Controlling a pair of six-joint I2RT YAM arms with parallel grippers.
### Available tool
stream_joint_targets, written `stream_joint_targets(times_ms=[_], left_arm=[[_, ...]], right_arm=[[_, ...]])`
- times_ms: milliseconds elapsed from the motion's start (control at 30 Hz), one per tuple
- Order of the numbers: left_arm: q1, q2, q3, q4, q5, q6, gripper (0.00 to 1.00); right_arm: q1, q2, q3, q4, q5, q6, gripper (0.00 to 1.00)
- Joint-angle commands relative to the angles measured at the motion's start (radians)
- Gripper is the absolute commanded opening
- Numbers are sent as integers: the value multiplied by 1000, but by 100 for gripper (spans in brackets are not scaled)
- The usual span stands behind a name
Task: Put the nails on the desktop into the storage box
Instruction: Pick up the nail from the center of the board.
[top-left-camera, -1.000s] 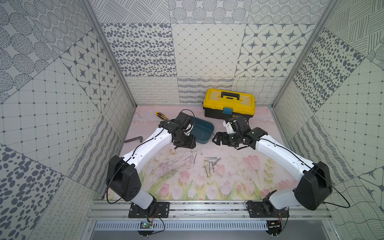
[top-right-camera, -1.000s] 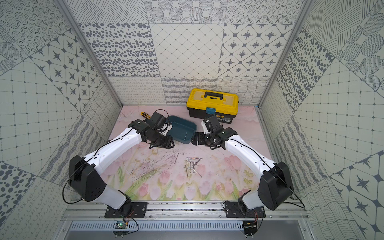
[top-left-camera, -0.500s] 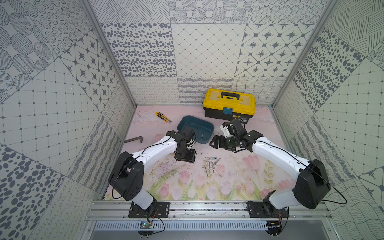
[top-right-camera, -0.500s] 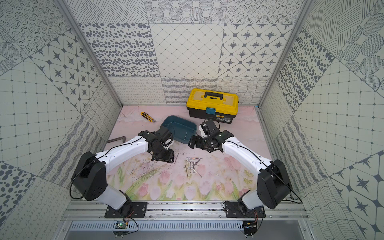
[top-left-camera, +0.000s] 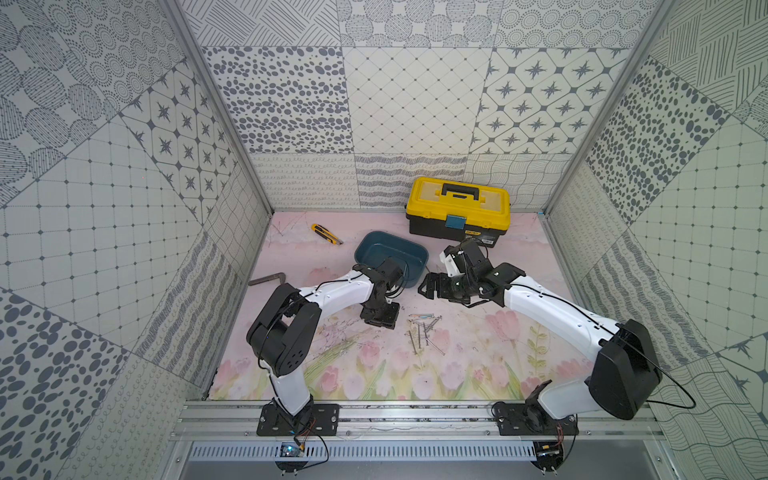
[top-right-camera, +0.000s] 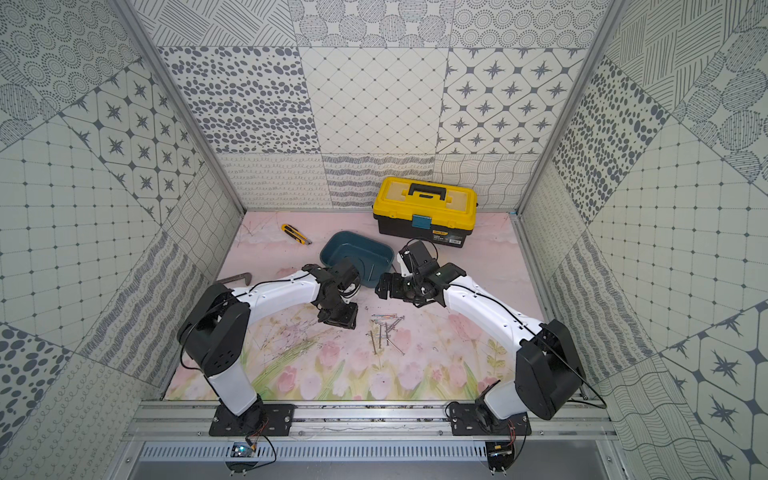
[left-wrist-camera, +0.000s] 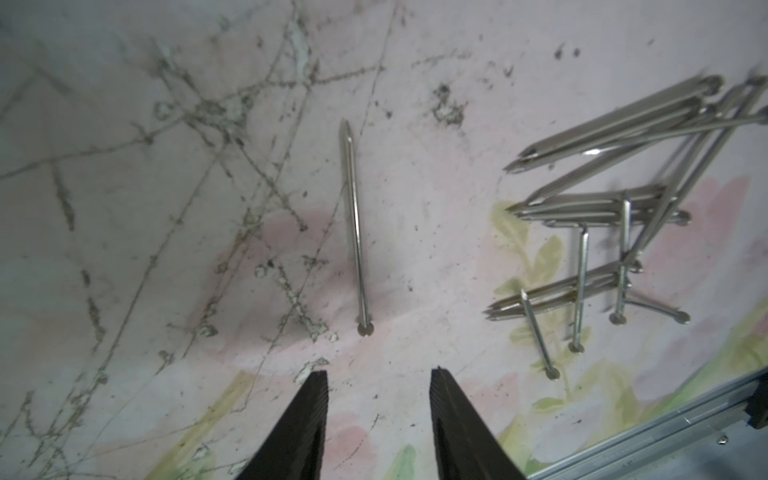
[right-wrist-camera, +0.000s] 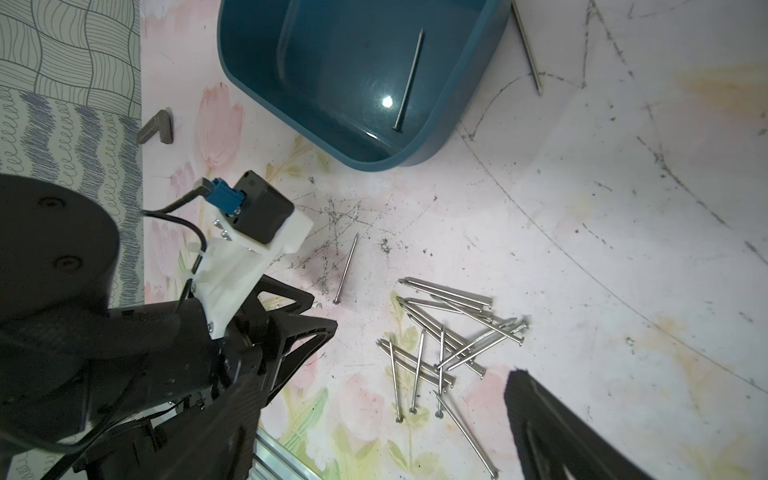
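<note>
Several grey nails (top-left-camera: 424, 332) (top-right-camera: 386, 330) lie in a loose pile on the pink tulip desktop (top-left-camera: 478, 365). One single nail (left-wrist-camera: 354, 224) lies apart, just ahead of my left gripper (left-wrist-camera: 379, 372), which hangs low over the desktop, open, with nothing between its fingers. In the left wrist view the pile (left-wrist-camera: 615, 216) sits off to one side. The teal storage box (top-left-camera: 386, 253) (right-wrist-camera: 332, 62) stands behind, with one nail (right-wrist-camera: 409, 79) inside. Another nail (right-wrist-camera: 527, 45) lies on the desktop beside it. My right gripper (top-left-camera: 428, 286) (right-wrist-camera: 384, 386) hovers wide open above the pile (right-wrist-camera: 449, 345).
A yellow-and-black toolbox (top-left-camera: 457, 212) stands at the back. A yellow utility knife (top-left-camera: 326, 233) lies back left, and a dark L-shaped bar (top-left-camera: 268, 279) rests by the left wall. The aluminium rail (top-left-camera: 415, 409) runs along the front edge.
My left gripper has come away from the box, forward and down to the desktop beside the nails, and its jaws have narrowed. The right gripper has shifted slightly left and stayed open.
</note>
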Motion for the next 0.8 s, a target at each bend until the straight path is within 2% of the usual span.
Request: stream_joint_targets(times_ms=[0,333,600,767], left_arm=[[-6,52,31,27,-26,40,41],[-16,149,126,-29,-92,86,36],[-18,166,105,-78,-161,101,30],[-21,180,84,-106,-173,107,21]], right_arm=[[2,-44,-13,35,27,5,97],[-1,-35,-17,35,7,14,97],[-7,-23,-17,37,4,12,97],[-8,-4,-10,46,-8,16,97]])
